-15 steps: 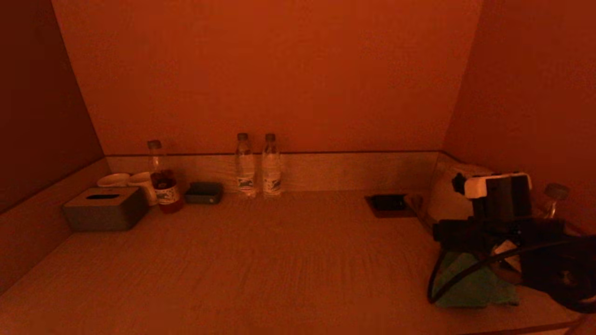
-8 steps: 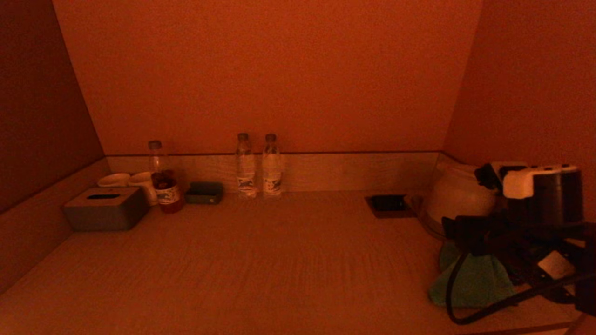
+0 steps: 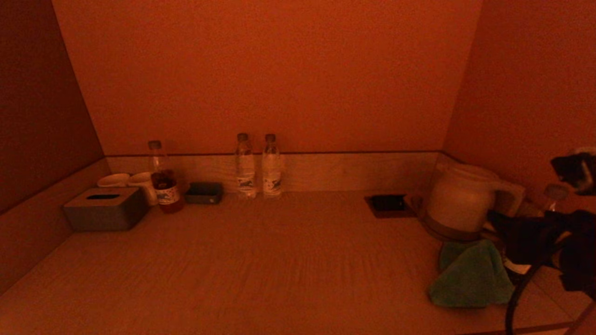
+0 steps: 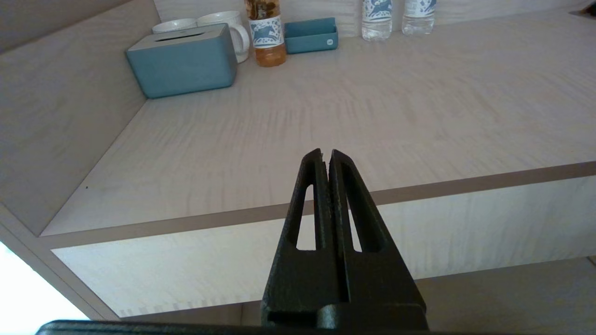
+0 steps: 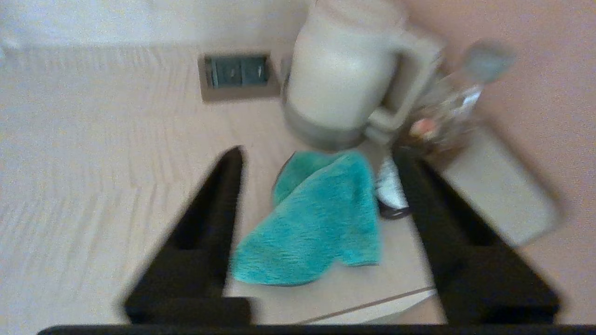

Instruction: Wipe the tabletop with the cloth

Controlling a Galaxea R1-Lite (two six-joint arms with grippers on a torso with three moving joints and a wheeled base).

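At the tabletop's near right corner, the cloth is lying loose beside the kettle while the right gripper, jaws empty and closing, is drawing up and away from it to the right; left gripper is sitting closed off the front edge

Tabletop: wide, flat, pale wood-grain surface; a low matching rim runs along its back and both sides; front edge straight, with a thin darker strip.
Cloth: soft green fabric with a fuzzy pile.
Cloth, state: loose and crumpled, folded over itself, one corner raised in a low peak.
Cloth, position: lying on the tabletop at its near right corner, close to the front edge.
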